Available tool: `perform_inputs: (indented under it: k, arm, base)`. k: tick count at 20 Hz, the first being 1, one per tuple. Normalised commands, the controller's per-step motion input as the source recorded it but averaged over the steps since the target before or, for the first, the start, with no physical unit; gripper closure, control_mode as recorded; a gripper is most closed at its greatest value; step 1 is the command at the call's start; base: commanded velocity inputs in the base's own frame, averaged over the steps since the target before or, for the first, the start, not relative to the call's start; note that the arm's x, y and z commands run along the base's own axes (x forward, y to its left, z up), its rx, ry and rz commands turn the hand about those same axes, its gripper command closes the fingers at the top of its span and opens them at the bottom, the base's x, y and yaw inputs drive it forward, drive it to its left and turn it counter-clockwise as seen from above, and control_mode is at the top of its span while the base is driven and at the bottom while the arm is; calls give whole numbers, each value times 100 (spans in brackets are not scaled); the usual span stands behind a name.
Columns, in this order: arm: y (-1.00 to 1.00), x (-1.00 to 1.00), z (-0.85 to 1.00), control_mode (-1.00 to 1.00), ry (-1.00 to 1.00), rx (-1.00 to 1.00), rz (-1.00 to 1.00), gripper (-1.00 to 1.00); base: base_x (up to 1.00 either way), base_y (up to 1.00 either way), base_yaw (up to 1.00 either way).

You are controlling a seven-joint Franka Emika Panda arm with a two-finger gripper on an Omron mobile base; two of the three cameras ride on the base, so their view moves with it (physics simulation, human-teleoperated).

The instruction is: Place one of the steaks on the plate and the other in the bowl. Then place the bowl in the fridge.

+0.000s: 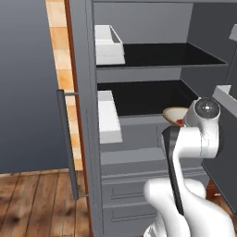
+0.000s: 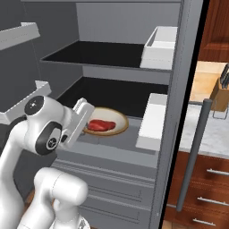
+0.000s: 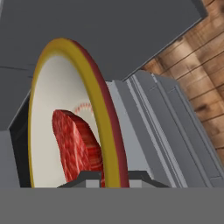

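The fridge (image 2: 125,58) stands open with black shelves. The bowl (image 2: 117,117), tan-rimmed and cream inside, sits level at the grey front ledge of the lower shelf. A deep red steak (image 2: 101,125) lies inside it. My gripper (image 3: 114,177) is shut on the bowl's near rim, one fingertip on each side of it. The bowl (image 3: 65,87) and steak (image 3: 76,144) show close up in the hand view. From the left, the bowl (image 1: 173,112) peeks out behind my arm. Whether it rests on the ledge I cannot tell. The plate and the other steak are out of view.
The fridge door (image 2: 176,112) is swung wide, with white bins (image 2: 157,47) and a long bar handle (image 2: 194,156). Drawer fronts (image 1: 125,190) lie below the shelf. A knife block (image 2: 222,91) stands on the counter beyond the door. Wooden floor (image 1: 37,203) lies to the left.
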Motion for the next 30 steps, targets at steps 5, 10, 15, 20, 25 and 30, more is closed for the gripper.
perform_inputs:
  k: [5,10,15,20,25,30]
  arm:
    - [-2,33,1,-100,-15,0,45,100]
    - [-1,87,0,-100,-4,-10,14,100]
    - [0,61,-2,-100,6,-2,0,100]
    - [-12,46,-17,-100,4,3,2,100]
    - [-12,36,-27,-100,-3,2,6,100]
    - [0,80,-34,-100,0,0,0,100]
  base:
    - [0,0,0]
    - [0,0,0]
    - [0,0,0]
    - [0,0,0]
    - [0,0,0]
    - [0,0,0]
